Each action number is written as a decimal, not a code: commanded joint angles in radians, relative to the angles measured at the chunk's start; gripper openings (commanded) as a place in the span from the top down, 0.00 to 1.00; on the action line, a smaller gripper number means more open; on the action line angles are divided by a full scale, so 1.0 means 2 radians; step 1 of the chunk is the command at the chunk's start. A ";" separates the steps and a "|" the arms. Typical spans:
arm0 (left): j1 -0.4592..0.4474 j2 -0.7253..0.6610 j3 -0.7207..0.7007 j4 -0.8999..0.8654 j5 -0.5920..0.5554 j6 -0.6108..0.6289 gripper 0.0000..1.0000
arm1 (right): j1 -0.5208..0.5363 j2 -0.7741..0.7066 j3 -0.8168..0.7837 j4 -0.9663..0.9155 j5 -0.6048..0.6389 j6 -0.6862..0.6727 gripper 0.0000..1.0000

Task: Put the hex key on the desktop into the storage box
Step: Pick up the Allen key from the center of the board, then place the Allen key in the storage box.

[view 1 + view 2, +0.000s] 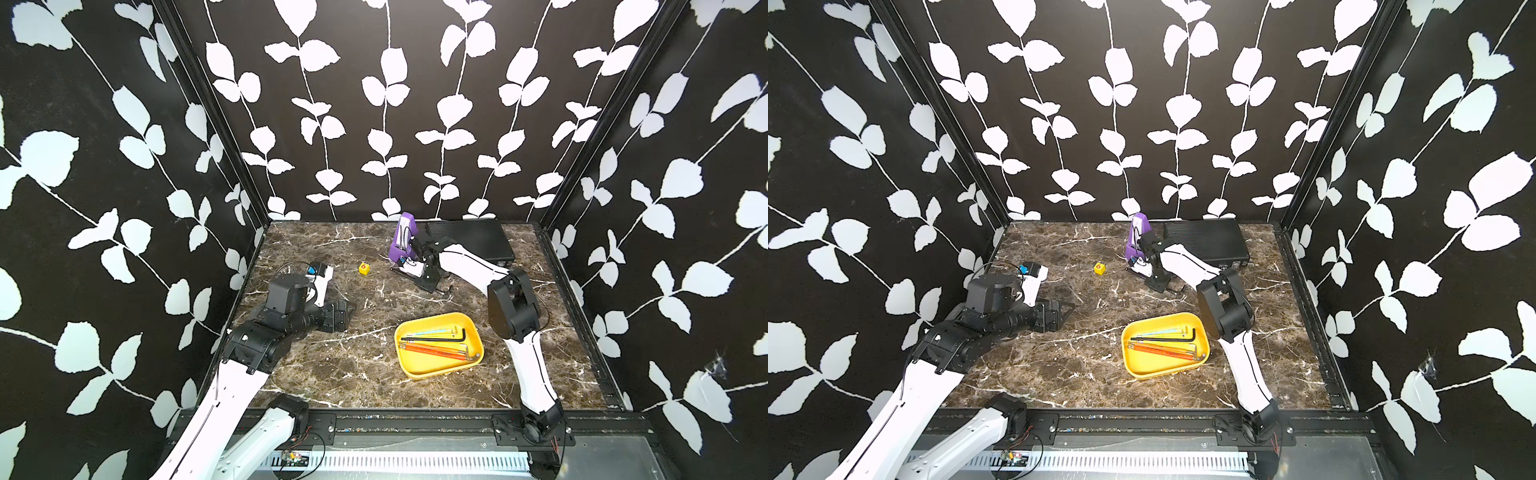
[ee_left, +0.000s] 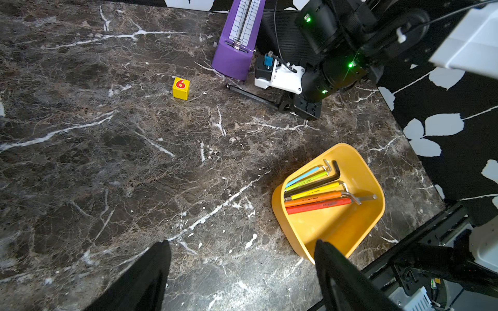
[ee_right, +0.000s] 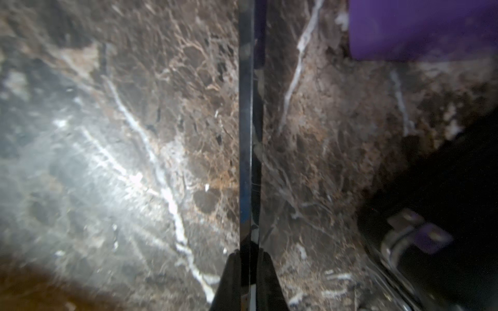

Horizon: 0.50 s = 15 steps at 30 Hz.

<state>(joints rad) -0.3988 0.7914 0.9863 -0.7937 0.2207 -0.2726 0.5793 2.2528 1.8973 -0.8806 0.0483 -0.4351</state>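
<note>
Most of the job looks done. My storage box [image 1: 432,363], a shallow bright yellow plastic tray with rounded corners and a raised rim, already has a row of keys [image 2: 318,199] lying in it. They are L-shaped steel rods with matte sleeves in blue, green, yellow, orange and red, plus one plain black one [image 2: 335,175].

One hex key [image 2: 250,96] is left out on the desktop [image 1: 353,361], and my right gripper [image 3: 249,255] has it. The two dark fingers are pressed together on the long arm of the thin black bar, which has flat facets that catch a hard glint. It's well apart from the box, at the far side of the table just beside the foot of the purple metronome [image 1: 401,241] (smooth, glossy plastic, tapering upward). I can't tell whether the key is off the marble yet or only pinched where it lies; the left wrist view suggests it's at or barely above the surface.

What's left, as I judge it, is to lift, carry it back to the yellow tray and let go.

My left gripper [image 2: 242,245] is spread wide and holding nothing, parked over bare table: polished dark brown stone pattern with white veins. The little yellow cube [image 1: 364,268] with a red 6 and the black ribbed case [image 1: 469,241] aren't my concern.
</note>
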 commanded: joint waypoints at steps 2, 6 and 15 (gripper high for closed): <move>-0.002 -0.010 0.003 0.005 0.001 -0.006 0.16 | 0.003 -0.060 -0.029 -0.002 0.002 -0.006 1.00; -0.001 -0.011 0.001 0.010 0.003 -0.004 0.16 | 0.003 -0.106 -0.064 0.006 -0.013 -0.013 1.00; -0.001 -0.013 -0.005 0.025 0.005 -0.004 0.16 | 0.016 -0.262 -0.195 0.019 -0.043 -0.037 1.00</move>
<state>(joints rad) -0.3988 0.7815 0.9863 -0.7765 0.2211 -0.2790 0.5858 1.8172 1.5745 -0.8551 -0.0120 -0.4835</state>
